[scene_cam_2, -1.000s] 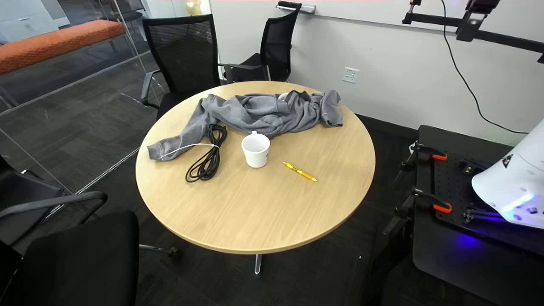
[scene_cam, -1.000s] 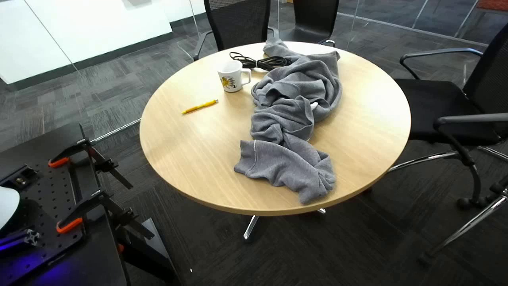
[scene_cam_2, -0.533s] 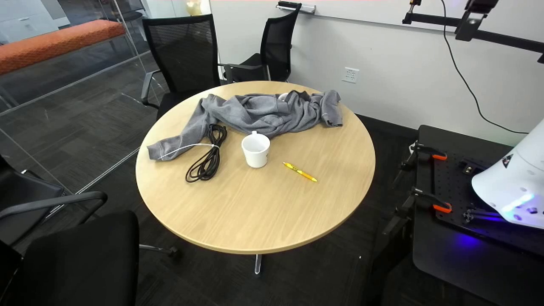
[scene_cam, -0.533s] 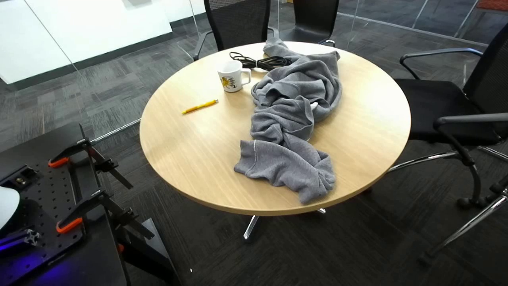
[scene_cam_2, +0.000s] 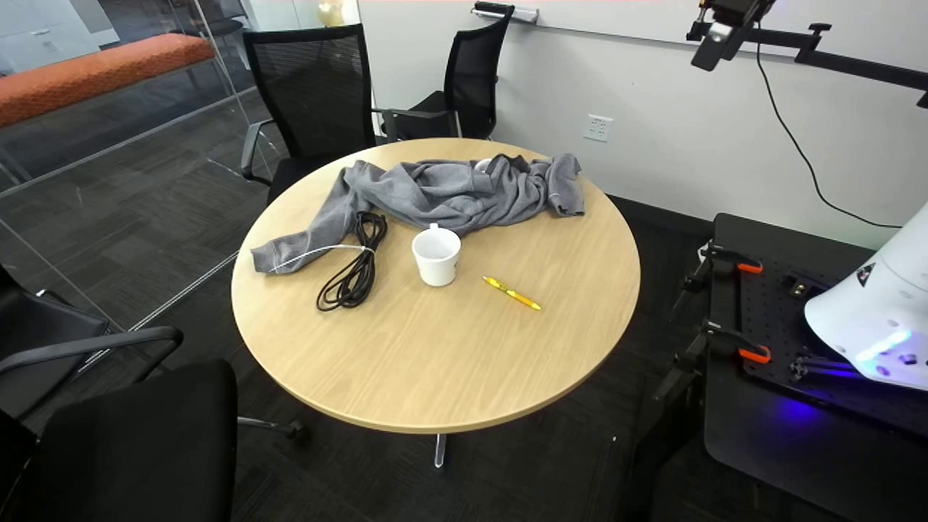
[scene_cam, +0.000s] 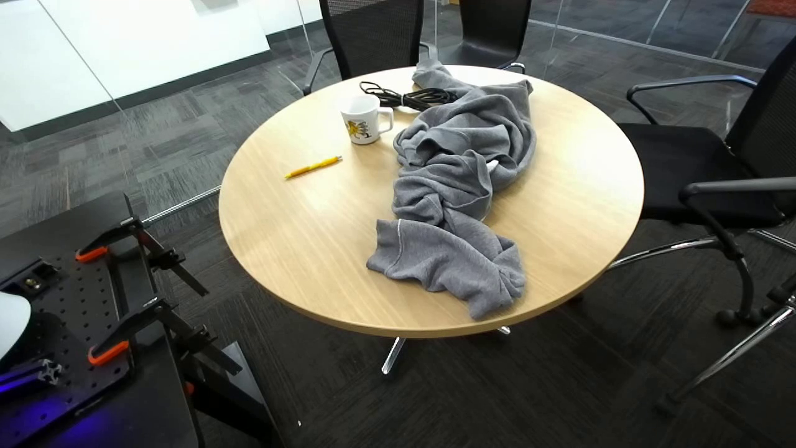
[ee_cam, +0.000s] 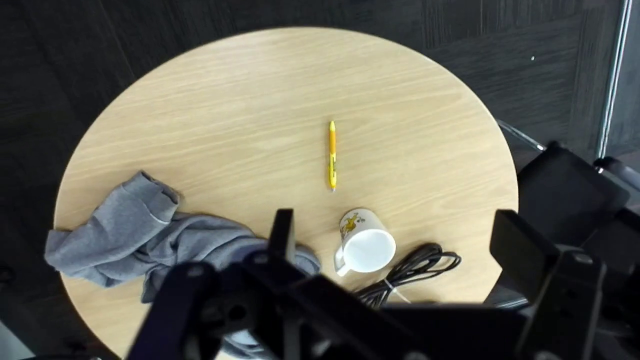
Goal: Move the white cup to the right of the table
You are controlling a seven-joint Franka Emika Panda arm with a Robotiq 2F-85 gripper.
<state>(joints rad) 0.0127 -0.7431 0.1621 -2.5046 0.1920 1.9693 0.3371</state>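
A round pale-wood table (scene_cam_2: 406, 362) stood on dark grey carpet (scene_cam: 559, 386), black mesh-backed chairs (scene_cam_2: 308, 90) nearby, a short white handled cup (scene_cam_2: 436, 259) sat upright between coiled black cable (scene_cam_2: 351, 281) and slim yellow pen (scene_cam_2: 511, 293), black two-fingered gripper (ee_cam: 394, 230) was spread wide.

Round table (scene_cam_2: 428, 362): pale wood-grain top
Grey sweatshirt (scene_cam: 463, 134): bunched in a long strip across the top; a white object (scene_cam_2: 482, 165), too covered to name, shows in its folds
White mug (scene_cam_2: 436, 259): upright, printed on its side, just beside the sweatshirt, handle facing it
Yellow pen (ee_cam: 332, 155): flat, near the mug, silver end toward it
Black cable (scene_cam: 429, 98): coiled, banded in white, at the sweatshirt's edge
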